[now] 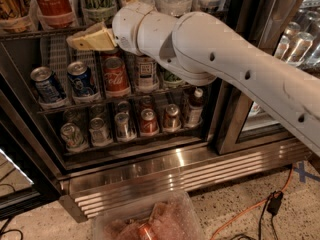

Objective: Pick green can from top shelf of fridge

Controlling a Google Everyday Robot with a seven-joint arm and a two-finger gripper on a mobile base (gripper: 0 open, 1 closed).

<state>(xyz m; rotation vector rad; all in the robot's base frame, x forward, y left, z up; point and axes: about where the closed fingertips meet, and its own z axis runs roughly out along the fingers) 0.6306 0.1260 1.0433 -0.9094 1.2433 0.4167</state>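
Observation:
The green can (97,0) stands on the top shelf (37,34) of the fridge (165,171), between a tall red Coca-Cola can (52,3) and clear bottles; its top is cut off by the frame edge. My gripper (82,40), pale yellow on a white wrist, points left in front of the top shelf's front rail, just below the green can and a little to its left. It holds nothing that I can see.
Two lower racks hold short cans: blue ones (81,79), red ones (115,75) and several silver ones (125,125). My white arm (225,64) crosses the fridge's right side. A clear plastic bin (150,219) and an orange cable (245,209) lie on the floor.

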